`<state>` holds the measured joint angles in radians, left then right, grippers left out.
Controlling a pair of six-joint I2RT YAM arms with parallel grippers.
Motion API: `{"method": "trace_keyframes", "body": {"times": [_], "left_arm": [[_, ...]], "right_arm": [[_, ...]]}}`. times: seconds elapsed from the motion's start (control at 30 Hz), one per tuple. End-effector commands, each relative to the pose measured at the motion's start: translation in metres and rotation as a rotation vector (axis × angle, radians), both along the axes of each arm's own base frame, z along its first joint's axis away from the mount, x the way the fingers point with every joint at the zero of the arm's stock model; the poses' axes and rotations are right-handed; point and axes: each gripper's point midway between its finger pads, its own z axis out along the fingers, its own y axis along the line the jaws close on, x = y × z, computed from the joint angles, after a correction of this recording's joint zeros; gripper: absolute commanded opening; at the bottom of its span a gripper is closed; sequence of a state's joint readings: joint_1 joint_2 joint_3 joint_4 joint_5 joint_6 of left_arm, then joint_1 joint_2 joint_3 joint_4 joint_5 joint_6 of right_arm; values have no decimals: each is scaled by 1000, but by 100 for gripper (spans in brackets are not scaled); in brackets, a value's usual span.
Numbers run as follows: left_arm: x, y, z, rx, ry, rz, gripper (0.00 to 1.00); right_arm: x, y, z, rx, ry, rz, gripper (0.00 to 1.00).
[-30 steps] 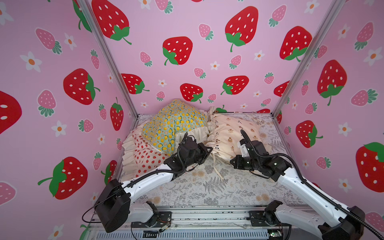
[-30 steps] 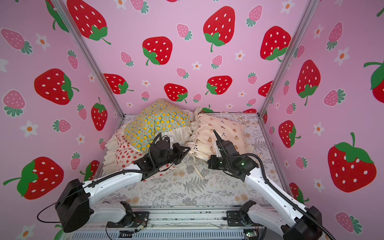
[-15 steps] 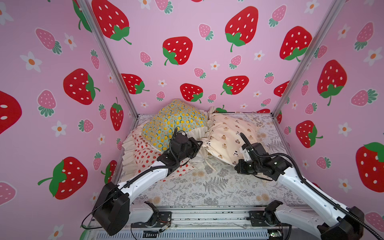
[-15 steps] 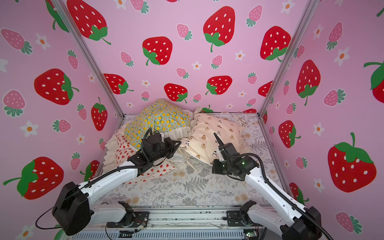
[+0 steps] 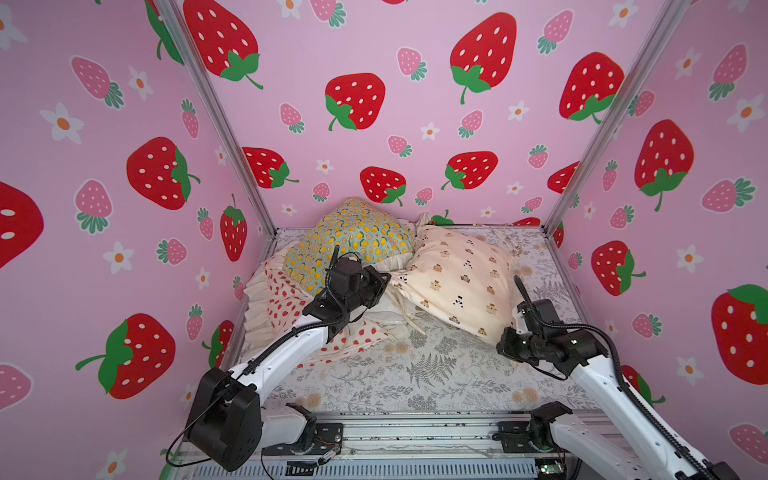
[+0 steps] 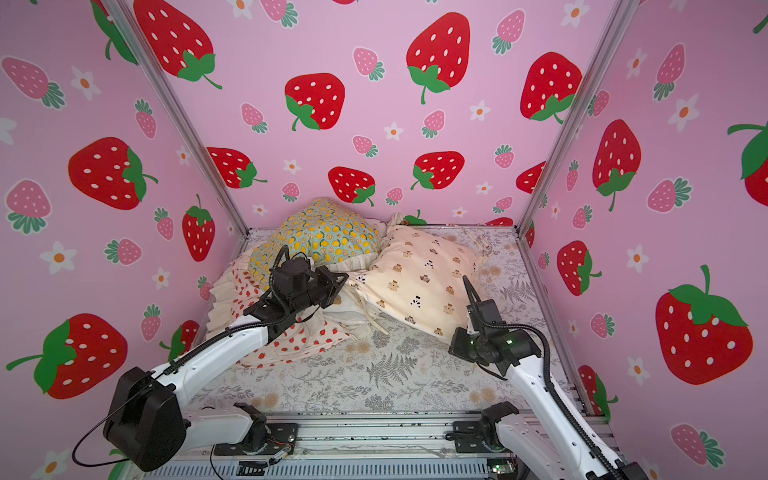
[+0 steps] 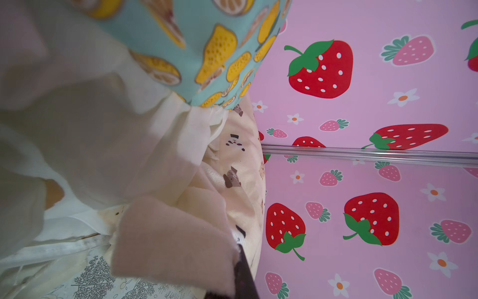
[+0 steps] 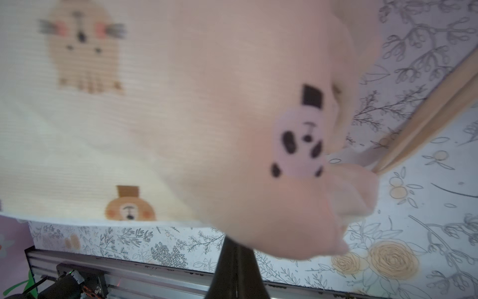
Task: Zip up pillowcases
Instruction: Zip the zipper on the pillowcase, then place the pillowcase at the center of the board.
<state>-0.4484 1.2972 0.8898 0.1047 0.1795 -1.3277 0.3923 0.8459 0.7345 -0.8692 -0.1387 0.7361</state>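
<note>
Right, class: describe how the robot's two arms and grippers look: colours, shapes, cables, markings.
The left arm and right arm have smooth white tubular links joined by blocky black joints. A ribbed black cable runs along each. The left gripper and right gripper are black, with narrow fingers. Small green lights glow at the right wrist.

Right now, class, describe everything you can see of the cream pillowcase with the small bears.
The cream pillowcase is soft and stuffed, printed with small brown bears and a few pandas. It lies on the fern-print sheet beside the lemon pillowcase. The left pincer pinches its corner nearest that one; the right pincer pinches the near opposite corner. No zip shows.
</note>
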Motion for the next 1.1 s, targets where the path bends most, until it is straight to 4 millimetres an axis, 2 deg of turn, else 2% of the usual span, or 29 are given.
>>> {"method": "trace_keyframes", "body": {"times": [0.0, 0.13, 0.27, 0.37, 0.47, 0.6, 0.73, 0.83, 0.9, 1.0, 1.07], "left_arm": [[16, 12, 35, -12, -93, 40, 0], [17, 12, 32, -6, -92, 29, 0], [12, -10, 29, 0, -94, -44, 0], [2, -40, 25, 23, -97, -131, 0], [-12, -81, 14, 58, -93, -236, 0], [-31, -140, -11, 91, -68, -376, 0], [-44, -198, -35, 134, -59, -530, 0], [-52, -232, -51, 228, -66, -625, 0], [-53, -248, -63, 285, -65, -663, 0], [-55, -264, -78, 327, -64, -709, 0], [-56, -266, -83, 328, -59, -721, 4]], "right_arm": [[-14, -28, -8, -75, 39, -97, 0], [-7, -43, 1, -80, -7, -166, 0], [6, -44, 7, -55, -34, -177, 0], [16, -57, 11, -94, -52, -209, 0], [35, -75, 25, -117, -111, -269, 0], [60, -112, 40, -153, -165, -406, 0], [78, -152, 41, -141, -166, -551, 0], [83, -175, 39, -169, -170, -612, 0], [84, -182, 37, -182, -155, -629, 0], [85, -179, 35, -168, -158, -612, 0], [85, -175, 37, -154, -168, -594, 9]]}}
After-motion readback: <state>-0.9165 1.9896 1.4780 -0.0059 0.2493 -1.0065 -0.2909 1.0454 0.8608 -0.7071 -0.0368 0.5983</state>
